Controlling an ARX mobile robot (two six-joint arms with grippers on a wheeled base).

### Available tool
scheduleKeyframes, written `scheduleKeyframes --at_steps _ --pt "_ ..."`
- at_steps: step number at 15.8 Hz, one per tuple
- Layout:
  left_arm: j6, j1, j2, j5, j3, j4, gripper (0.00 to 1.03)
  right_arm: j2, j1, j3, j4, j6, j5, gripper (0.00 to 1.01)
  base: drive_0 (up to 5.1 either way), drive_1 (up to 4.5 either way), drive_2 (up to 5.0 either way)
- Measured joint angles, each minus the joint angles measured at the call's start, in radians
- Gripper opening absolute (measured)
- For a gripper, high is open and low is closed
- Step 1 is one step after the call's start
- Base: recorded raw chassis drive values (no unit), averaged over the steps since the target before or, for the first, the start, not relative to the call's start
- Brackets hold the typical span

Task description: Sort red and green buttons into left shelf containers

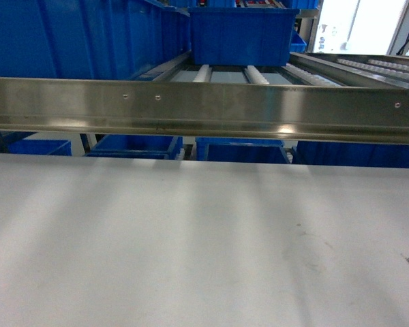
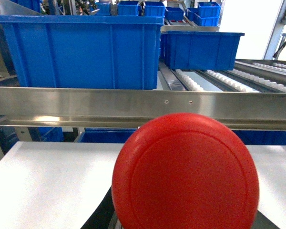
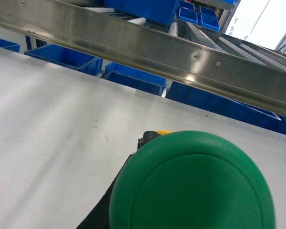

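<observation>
A red button [image 2: 186, 174] fills the lower part of the left wrist view, its mushroom cap facing the camera. My left gripper [image 2: 183, 225] is shut on it and hidden behind the cap, except for a dark finger [image 2: 101, 218]. In the right wrist view my right gripper [image 3: 190, 224] is shut on a green button [image 3: 193, 183] in the same way, with a dark finger [image 3: 99, 215] at its lower left. The left shelf's steel rail [image 2: 86, 105] runs across ahead. On its rollers stand blue containers, a large one [image 2: 81, 52] and a smaller one [image 2: 202, 50]. Neither gripper appears in the head view.
The white table top [image 1: 191, 238] stretches from the camera to the steel rail [image 1: 204, 102]. Behind the rail are white rollers [image 1: 255, 73] and the blue bins [image 1: 242, 34]. More blue bins [image 1: 238, 150] sit on a lower level under the rail.
</observation>
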Motion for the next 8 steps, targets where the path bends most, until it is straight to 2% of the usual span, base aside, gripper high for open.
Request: scheduleKeyframes --at_steps 8 --pt "0.0 0.0 0.0 0.0 0.0 -0.002 0.26 0.0 0.0 0.0 0.0 0.0 0.001 0.26 -4.8 1.36 3.5"
